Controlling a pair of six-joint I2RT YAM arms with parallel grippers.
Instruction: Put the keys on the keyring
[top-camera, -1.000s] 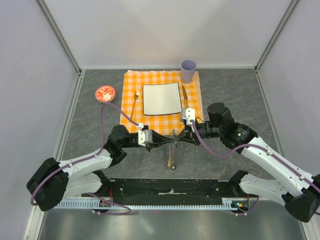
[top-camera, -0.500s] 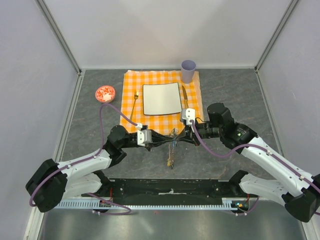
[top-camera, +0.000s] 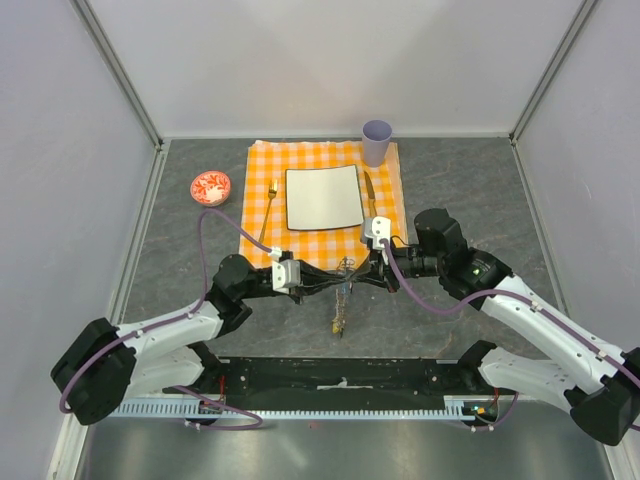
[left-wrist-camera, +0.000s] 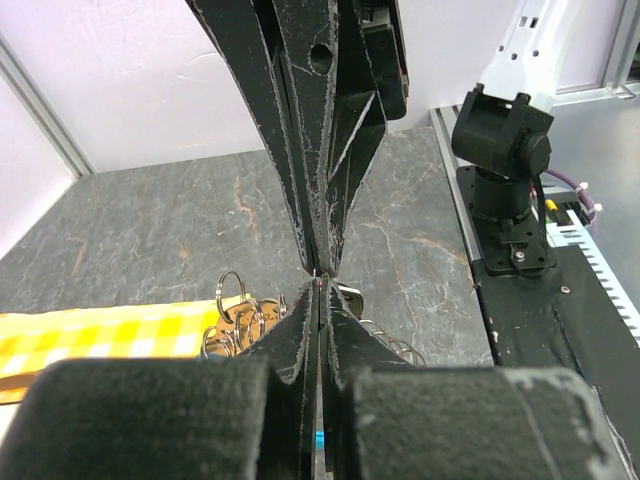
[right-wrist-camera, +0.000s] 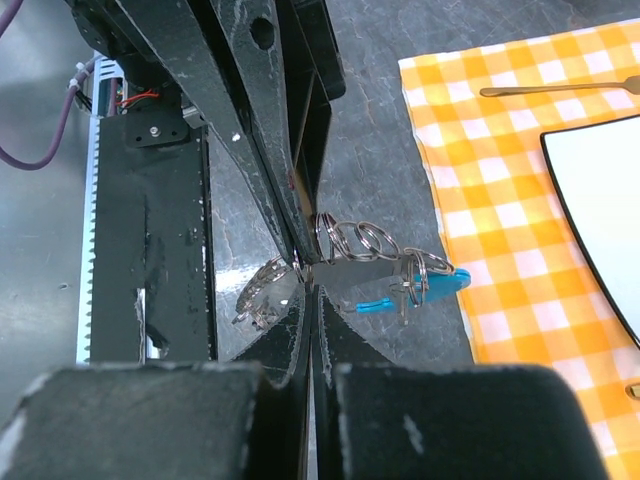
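Table (top-camera: 470, 180): grey stone-pattern top, carrying everything below.

Cloth (top-camera: 262, 165): orange and white check, laid flat at the middle of the table. All places are given from it.

Plate (top-camera: 323, 197): white, square, on the centre of the cloth.

Cup (top-camera: 377, 142): lilac, upright, on the cloth's far right corner.

Bowl (top-camera: 210, 186): red and white, on the bare table just off the cloth's left edge.

Knife (top-camera: 369, 195) and fork (top-camera: 270, 205): gold, on the cloth, right and left of the plate.

Left gripper (top-camera: 336, 284) and right gripper (top-camera: 354, 277): tip to tip just off the cloth's near edge, at its middle. Both sets of jaws are clenched tight. Which piece of metal each one pinches cannot be told.

Keyring (right-wrist-camera: 352, 240): several silvery wire loops bunched at the meeting tips, just off the cloth's near edge. Its turquoise tag (right-wrist-camera: 440, 284) is on the side nearer the cloth.

Keys (right-wrist-camera: 262, 293): small silvery ones, bunched at the tips on the side away from the cloth. A thin strand (top-camera: 341, 318) trails from the bunch away from the cloth.
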